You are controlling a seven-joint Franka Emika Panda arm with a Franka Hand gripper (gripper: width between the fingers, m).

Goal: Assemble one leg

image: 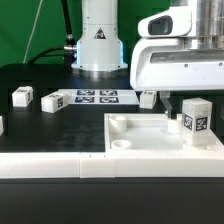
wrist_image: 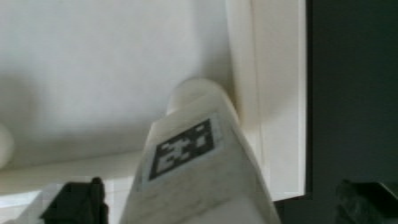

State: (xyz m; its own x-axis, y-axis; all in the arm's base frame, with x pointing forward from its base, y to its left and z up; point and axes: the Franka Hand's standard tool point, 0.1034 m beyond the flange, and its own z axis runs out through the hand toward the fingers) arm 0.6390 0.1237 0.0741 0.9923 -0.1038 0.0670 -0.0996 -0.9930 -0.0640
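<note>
A leg (image: 195, 115), a small white post with a square tag, stands upright in the near right corner of the large white tray-like part (image: 140, 140). In the wrist view the leg (wrist_image: 199, 150) rises between my two dark fingertips, with a gap on each side. The tray's raised wall (wrist_image: 249, 70) runs beside it. My gripper (image: 172, 98) hangs just above the leg, and in the wrist view the gripper (wrist_image: 222, 205) is open around it without touching.
Two more white legs (image: 22, 97) (image: 53, 101) lie on the black table at the exterior view's left, and another shows at the left edge (image: 1, 125). The marker board (image: 97, 97) lies in front of the robot base (image: 100, 45).
</note>
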